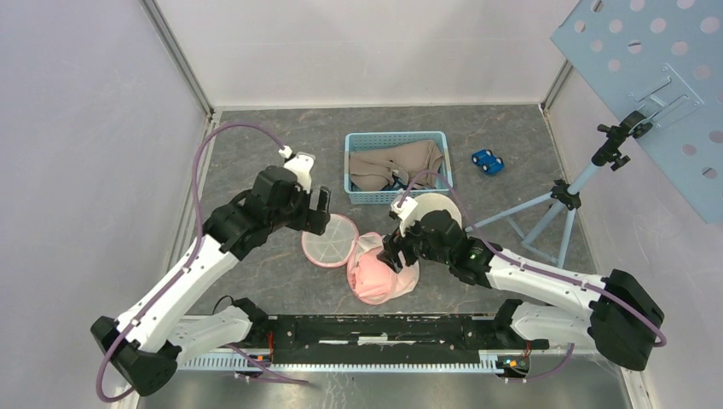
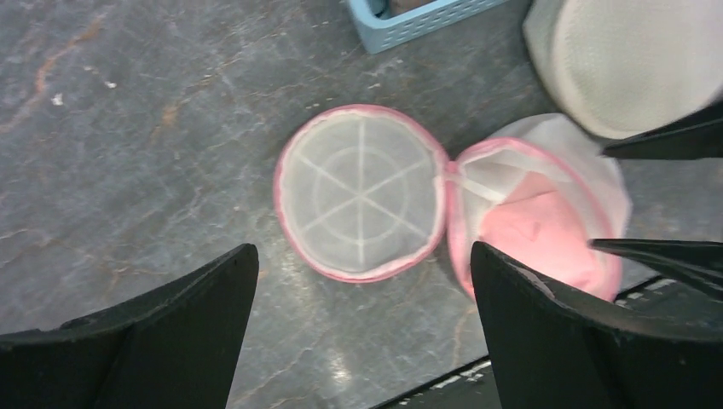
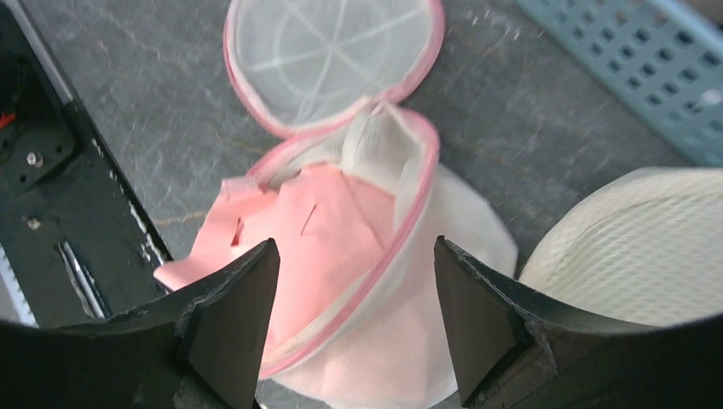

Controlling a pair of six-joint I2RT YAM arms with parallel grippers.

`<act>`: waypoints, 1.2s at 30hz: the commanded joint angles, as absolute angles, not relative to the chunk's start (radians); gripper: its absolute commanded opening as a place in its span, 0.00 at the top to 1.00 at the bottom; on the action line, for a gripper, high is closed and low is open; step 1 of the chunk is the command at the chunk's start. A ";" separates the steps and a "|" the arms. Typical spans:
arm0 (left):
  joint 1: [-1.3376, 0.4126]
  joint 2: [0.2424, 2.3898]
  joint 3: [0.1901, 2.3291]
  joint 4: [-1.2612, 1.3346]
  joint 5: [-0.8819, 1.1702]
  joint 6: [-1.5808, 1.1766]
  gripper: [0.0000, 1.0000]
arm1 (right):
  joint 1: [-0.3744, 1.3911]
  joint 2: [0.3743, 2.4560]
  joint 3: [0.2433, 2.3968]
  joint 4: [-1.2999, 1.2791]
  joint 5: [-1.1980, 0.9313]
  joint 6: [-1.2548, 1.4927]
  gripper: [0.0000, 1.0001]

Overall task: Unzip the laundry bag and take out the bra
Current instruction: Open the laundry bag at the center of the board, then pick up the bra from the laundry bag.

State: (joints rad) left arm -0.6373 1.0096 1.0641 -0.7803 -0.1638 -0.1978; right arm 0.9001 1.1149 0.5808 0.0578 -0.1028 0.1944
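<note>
Your left gripper point(image 2: 362, 249) is hovering over the flipped-open mesh lid point(image 2: 361, 192) of the laundry bag point(image 3: 465, 239), fingers spread wide and gripping nothing. Your right gripper point(image 3: 354, 245) is hanging just above the bag's mouth, jaws well apart, straddling the pink bra point(image 3: 311, 226) without clamping it. The bra is lying inside the unzipped bag, spilling over its near rim, with the blue basket point(image 1: 375, 196) sitting just beyond.
</note>
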 commanded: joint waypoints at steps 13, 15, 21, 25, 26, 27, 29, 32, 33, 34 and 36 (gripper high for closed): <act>-0.942 0.985 0.775 -0.509 -0.134 -0.549 0.05 | 0.919 1.138 0.507 0.029 -0.018 0.233 0.29; -0.997 1.044 0.799 -0.520 -0.176 -0.527 0.15 | 0.919 1.122 0.504 0.018 0.011 0.228 0.28; -1.152 1.189 0.860 -0.515 -0.202 -0.470 0.48 | 0.896 1.041 0.489 -0.032 0.034 0.231 0.28; -1.219 1.219 0.888 -0.515 -0.182 -0.423 0.50 | 0.885 0.995 0.464 -0.069 0.042 0.250 0.28; -1.230 1.221 0.892 -0.517 -0.172 -0.407 0.49 | 0.884 0.986 0.457 -0.081 0.045 0.254 0.28; -1.239 1.224 0.898 -0.523 -0.167 -0.388 0.49 | 0.882 0.977 0.451 -0.090 0.050 0.259 0.28; -1.249 1.236 0.913 -0.547 -0.159 -0.344 0.47 | 0.879 0.961 0.432 -0.105 0.061 0.266 0.28; -1.267 1.279 0.936 -0.582 -0.158 -0.294 0.45 | 0.879 0.959 0.419 -0.148 0.112 0.263 0.29; -1.275 1.298 0.940 -0.582 -0.158 -0.284 0.44 | 0.878 0.962 0.417 -0.163 0.123 0.260 0.29; -1.284 1.316 0.944 -0.581 -0.163 -0.279 0.44 | 0.878 0.962 0.417 -0.167 0.128 0.259 0.29; -1.294 1.347 0.949 -0.574 -0.189 -0.274 0.44 | 0.878 0.953 0.413 -0.169 0.130 0.259 0.29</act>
